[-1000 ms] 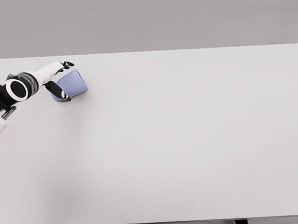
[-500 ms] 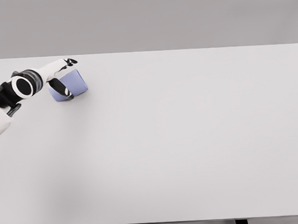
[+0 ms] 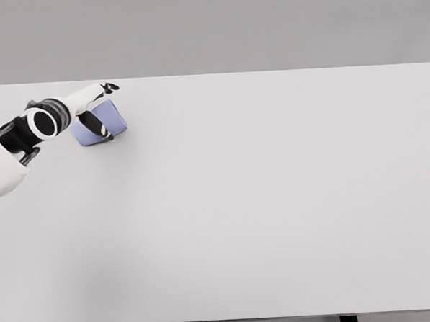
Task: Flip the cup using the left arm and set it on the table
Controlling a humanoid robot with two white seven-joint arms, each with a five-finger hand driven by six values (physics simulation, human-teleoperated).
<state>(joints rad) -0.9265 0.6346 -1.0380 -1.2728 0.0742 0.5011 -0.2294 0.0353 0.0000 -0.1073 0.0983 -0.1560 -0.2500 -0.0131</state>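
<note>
A lavender-blue cup (image 3: 105, 123) lies on its side on the white table (image 3: 260, 202), at the far left near the back edge. My left hand (image 3: 96, 113) is over the cup, with its fingers (image 3: 96, 127) curled around the cup's left part and its thumb (image 3: 107, 87) above it. The white forearm with its black wrist ring (image 3: 43, 124) comes in from the left edge. The cup's upper left part is hidden behind the hand. The right arm does not show.
The table's back edge (image 3: 210, 75) runs just behind the cup, and its left edge lies under my forearm. A plain grey wall stands behind the table.
My left arm has pushed forward and to the right, so the wrist ring sits closer to the cup. The fingers have wrapped further around the cup. The cup has stayed in place.
</note>
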